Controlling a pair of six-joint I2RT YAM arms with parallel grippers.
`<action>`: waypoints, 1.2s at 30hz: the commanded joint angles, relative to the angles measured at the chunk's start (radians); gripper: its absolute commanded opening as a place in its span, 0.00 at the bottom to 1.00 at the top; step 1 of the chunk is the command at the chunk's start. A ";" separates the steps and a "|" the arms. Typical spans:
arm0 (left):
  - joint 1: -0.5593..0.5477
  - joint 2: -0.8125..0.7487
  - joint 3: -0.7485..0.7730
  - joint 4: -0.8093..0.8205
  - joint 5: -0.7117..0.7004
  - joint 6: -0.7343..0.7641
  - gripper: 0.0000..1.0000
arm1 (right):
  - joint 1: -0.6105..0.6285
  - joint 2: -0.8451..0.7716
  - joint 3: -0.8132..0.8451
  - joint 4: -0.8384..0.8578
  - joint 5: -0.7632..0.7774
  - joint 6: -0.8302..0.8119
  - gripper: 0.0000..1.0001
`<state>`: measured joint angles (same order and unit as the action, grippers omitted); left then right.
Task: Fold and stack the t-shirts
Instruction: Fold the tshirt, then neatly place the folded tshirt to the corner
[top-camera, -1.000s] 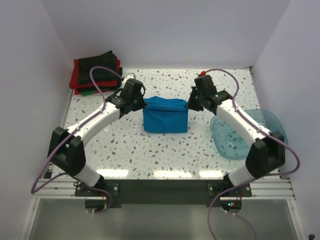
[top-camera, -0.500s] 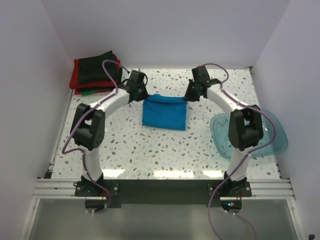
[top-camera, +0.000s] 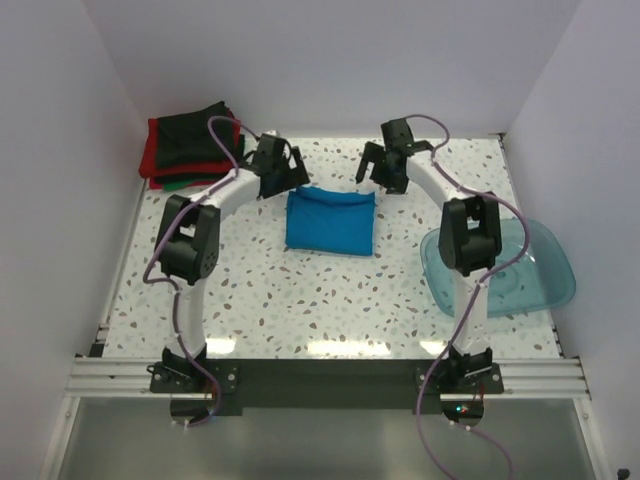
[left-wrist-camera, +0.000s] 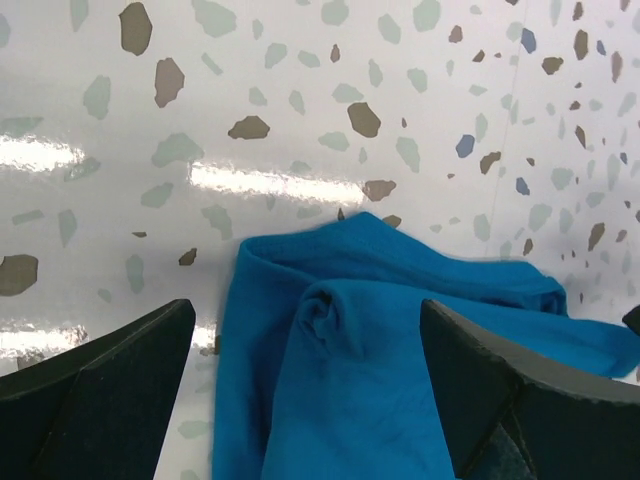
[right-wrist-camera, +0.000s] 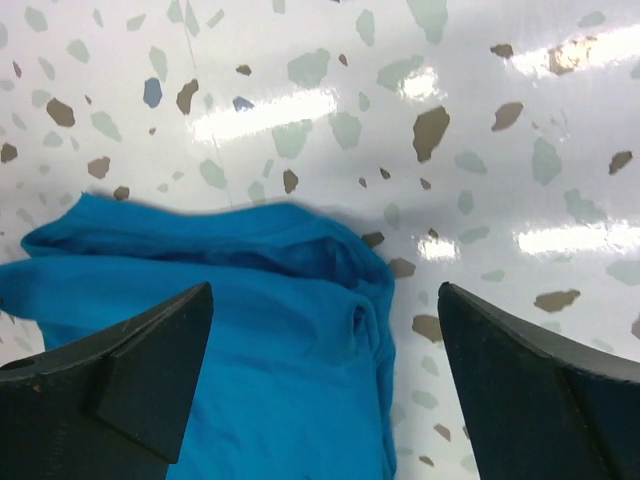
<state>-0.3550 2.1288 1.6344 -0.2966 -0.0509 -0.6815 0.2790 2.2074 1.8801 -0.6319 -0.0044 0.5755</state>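
T-shirt (top-camera: 330, 222), blue, lies folded on the bench (top-camera: 300, 292); I see left jaws wide over its far-left corner; right jaws wide over the far-right, empty.

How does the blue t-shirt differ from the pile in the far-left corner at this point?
The blue t-shirt is a single bright piece; the corner pile is several black and red pieces stacked. The blue t-shirt lies mid-table, while the corner pile sits at the far left. Both are folded into rectangles.
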 joint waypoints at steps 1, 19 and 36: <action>0.002 -0.121 -0.057 0.068 0.069 0.043 1.00 | -0.001 -0.107 -0.048 -0.026 0.011 -0.054 0.99; -0.009 -0.300 -0.466 0.134 0.144 0.085 1.00 | 0.195 -0.207 -0.265 0.274 -0.396 -0.175 0.99; -0.010 -0.099 -0.302 0.091 0.163 0.132 0.91 | 0.138 0.193 0.195 0.374 -0.407 -0.077 0.98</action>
<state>-0.3614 1.9720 1.2900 -0.1955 0.0937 -0.5816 0.4274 2.4023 2.0319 -0.3195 -0.3691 0.4751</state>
